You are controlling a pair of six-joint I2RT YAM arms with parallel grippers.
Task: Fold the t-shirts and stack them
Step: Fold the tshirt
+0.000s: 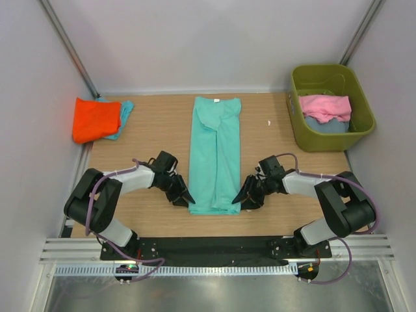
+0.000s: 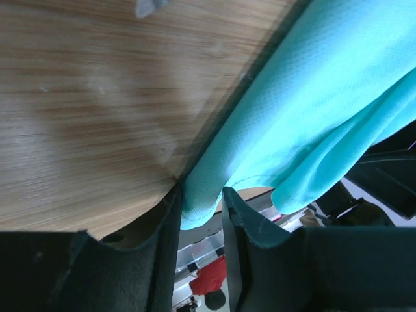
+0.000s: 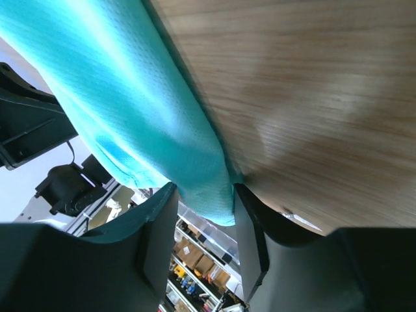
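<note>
A teal t-shirt (image 1: 216,153) lies folded into a long strip down the middle of the wooden table (image 1: 149,136), collar at the far end. My left gripper (image 1: 186,200) is at its near left hem corner, and the wrist view shows the jaws closing on the teal cloth (image 2: 198,195). My right gripper (image 1: 239,199) is at the near right hem corner, its jaws closing on the teal cloth (image 3: 208,188). An orange t-shirt (image 1: 95,119) lies folded at the far left. A pink t-shirt (image 1: 325,106) lies on a pale blue one (image 1: 330,126) in the bin.
An olive-green plastic bin (image 1: 331,140) stands at the far right of the table. A light blue cloth (image 1: 126,109) sticks out from under the orange t-shirt. White walls close in on the left, right and back. A small white scrap (image 1: 269,122) lies near the bin.
</note>
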